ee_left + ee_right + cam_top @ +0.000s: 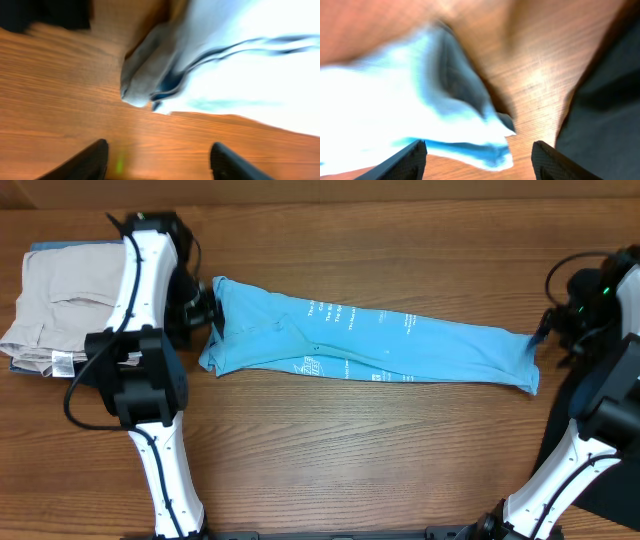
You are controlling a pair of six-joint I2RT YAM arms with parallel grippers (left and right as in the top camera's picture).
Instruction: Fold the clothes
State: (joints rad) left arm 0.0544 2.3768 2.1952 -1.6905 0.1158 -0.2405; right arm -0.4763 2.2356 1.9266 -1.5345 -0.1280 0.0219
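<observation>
The light blue T-shirt (370, 345) lies folded lengthwise into a long narrow strip across the table, white print facing up. My left gripper (207, 308) is open at the strip's left end. In the left wrist view the cloth's end (150, 75) lies beyond the open fingers (157, 160), with bare wood between them. My right gripper (545, 330) is open at the strip's right end. In the right wrist view a corner of the cloth (485, 150) lies between the open fingers (479, 160), not pinched.
Folded beige trousers (55, 305) lie at the far left behind the left arm. A dark object (610, 490) sits at the right edge beside the right arm; it also shows in the right wrist view (605, 115).
</observation>
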